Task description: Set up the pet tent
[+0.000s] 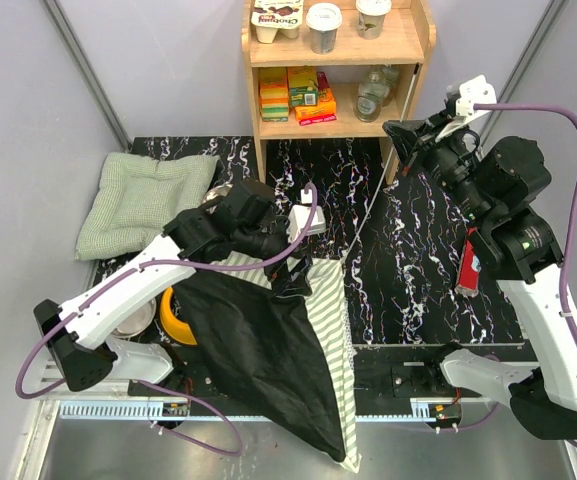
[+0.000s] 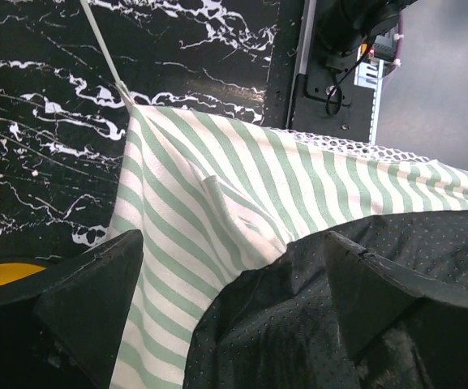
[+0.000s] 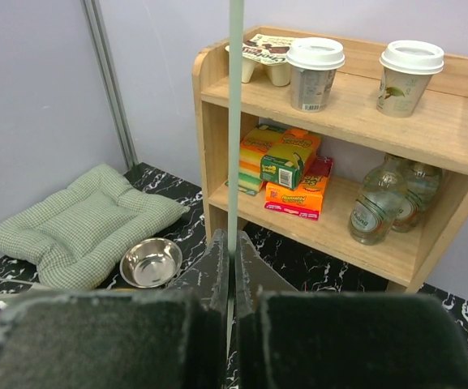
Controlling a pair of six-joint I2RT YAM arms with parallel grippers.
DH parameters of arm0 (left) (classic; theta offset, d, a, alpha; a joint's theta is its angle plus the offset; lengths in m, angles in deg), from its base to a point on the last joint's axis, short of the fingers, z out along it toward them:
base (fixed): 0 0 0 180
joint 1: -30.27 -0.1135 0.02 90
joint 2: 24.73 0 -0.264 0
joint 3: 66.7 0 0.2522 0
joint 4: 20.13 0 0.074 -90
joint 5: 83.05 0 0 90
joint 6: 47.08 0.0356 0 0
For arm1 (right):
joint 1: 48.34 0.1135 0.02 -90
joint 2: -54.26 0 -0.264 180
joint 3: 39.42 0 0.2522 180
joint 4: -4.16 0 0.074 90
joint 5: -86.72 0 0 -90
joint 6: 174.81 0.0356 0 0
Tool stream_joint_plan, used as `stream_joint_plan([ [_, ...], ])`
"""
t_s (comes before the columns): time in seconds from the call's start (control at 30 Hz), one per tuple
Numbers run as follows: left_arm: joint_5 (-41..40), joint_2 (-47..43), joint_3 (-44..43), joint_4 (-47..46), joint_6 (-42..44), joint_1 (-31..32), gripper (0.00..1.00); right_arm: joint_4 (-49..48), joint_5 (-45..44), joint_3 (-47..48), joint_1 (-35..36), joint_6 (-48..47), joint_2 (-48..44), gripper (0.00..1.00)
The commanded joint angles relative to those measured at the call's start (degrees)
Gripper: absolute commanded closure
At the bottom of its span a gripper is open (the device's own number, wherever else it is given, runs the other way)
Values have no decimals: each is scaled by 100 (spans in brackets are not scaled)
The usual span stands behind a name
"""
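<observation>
1 pet tent [image 2: 217, 203] lies directly beneath left gripper [image 2: 232, 243].

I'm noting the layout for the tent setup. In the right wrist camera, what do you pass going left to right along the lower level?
green quilted cushion → steel bowl → thin white pole → snack boxes → glass bottles

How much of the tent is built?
Not much yet. The tent lies flat and crumpled. The right end effector pinches a thin white pole reaching its corner; the left end effector hangs open above it. Standing it up is left.
</observation>
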Motion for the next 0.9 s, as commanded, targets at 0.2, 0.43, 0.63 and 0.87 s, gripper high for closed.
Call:
stream_joint_plan([
  [0.2,-352,-119,468,-299,68,106,9,-197,-29,-29,27,-104,-10,100],
  [0.43,-415,56,635,-624,-46,247,44,-206,23,-73,18,-77,17,100],
  [0.63,-748,21,347,-397,296,238,100,-154,-30,-82,27,-182,-71,100],
  [0.87,-1566,162,-2077,552,1218,18,100,741,759,585,27,-788,157,100],
])
